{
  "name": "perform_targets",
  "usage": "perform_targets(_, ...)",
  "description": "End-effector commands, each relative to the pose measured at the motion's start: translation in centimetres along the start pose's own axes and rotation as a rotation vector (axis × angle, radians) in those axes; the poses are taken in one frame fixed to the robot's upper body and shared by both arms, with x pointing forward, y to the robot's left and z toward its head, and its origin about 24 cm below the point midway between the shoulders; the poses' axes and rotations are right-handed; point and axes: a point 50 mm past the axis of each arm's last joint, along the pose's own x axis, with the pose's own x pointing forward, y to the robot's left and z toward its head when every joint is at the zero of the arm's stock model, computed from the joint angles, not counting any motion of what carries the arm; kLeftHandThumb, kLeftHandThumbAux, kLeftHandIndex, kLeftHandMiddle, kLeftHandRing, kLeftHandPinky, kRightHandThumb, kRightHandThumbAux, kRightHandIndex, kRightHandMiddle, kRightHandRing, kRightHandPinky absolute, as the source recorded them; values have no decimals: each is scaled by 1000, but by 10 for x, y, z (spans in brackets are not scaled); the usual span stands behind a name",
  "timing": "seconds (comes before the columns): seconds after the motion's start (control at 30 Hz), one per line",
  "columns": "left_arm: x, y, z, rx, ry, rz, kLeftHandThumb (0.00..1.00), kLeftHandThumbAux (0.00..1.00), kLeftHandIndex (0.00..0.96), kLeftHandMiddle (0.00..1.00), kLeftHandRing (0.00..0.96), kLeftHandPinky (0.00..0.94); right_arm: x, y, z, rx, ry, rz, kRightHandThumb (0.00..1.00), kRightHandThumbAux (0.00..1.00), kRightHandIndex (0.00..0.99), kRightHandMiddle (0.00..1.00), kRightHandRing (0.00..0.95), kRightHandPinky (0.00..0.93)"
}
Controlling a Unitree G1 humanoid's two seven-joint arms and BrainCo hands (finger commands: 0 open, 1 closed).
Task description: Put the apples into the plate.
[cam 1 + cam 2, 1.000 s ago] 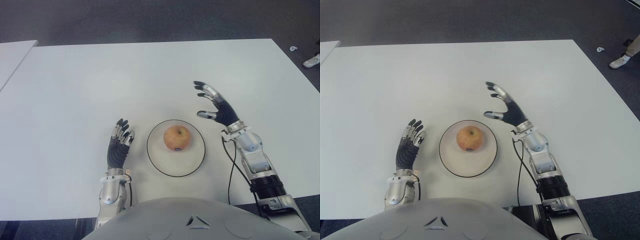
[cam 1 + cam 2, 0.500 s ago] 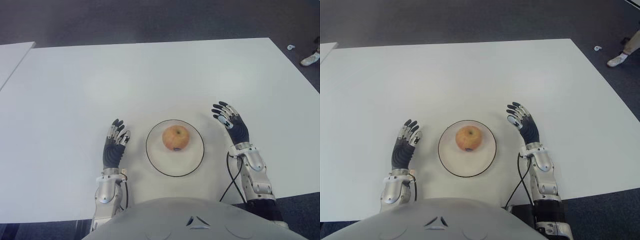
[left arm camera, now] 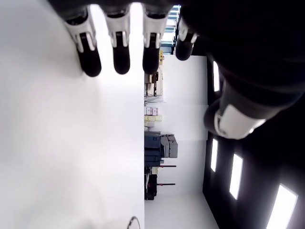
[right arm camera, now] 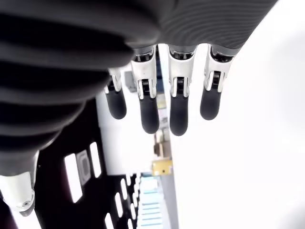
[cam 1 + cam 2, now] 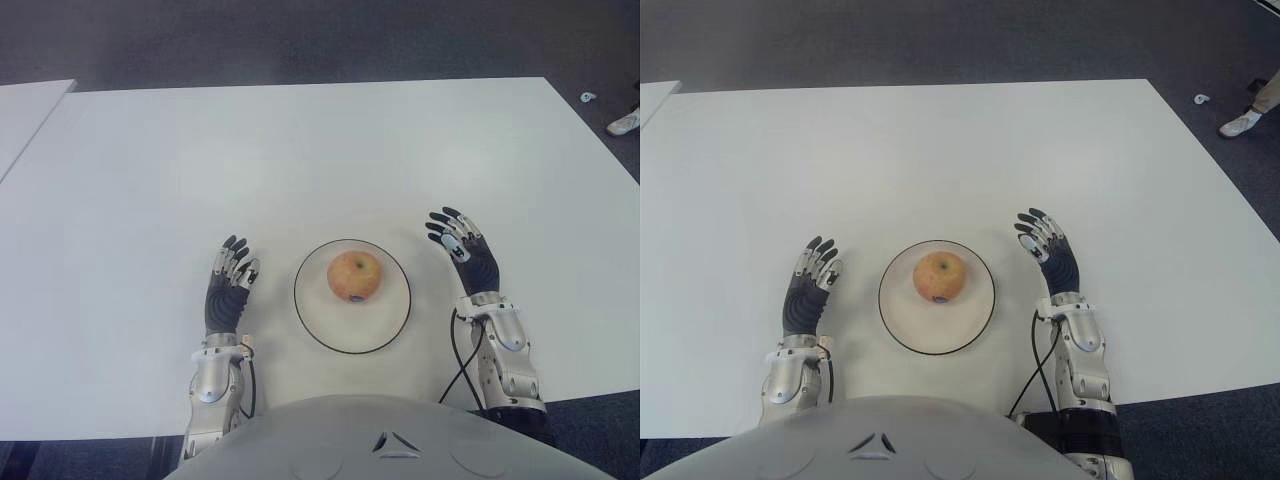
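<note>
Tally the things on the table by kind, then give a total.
Apple: 1
Plate: 1
Total: 2

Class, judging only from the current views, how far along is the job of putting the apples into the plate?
Done: the one apple in view sits in the plate. In hand: nothing; the left hand and right hand flank the plate, fingers open. Left: no other apple shows on the table.
</note>
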Motion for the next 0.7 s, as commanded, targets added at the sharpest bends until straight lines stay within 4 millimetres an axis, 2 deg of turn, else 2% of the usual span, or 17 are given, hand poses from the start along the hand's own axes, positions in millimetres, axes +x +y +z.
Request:
perform_targets(0.03, -1, 2, -4, -12, 15, -6, 260, 571, 112, 147, 146, 162, -8, -2, -7, -1, 17, -23, 303, 556, 168, 247, 245, 273)
perform_targets(0.27, 0, 3, -4, -24, 6, -11, 276, 576, 119, 150, 151, 177, -16, -2, -23, 3, 60, -37, 304, 564, 160, 254, 249, 272)
perform_targets(0.7, 0, -1, -6, -60, 7, -30, 294, 579, 138, 179, 182, 200, -17, 11, -31, -6, 74, -31, 292, 558, 142, 254, 255, 286)
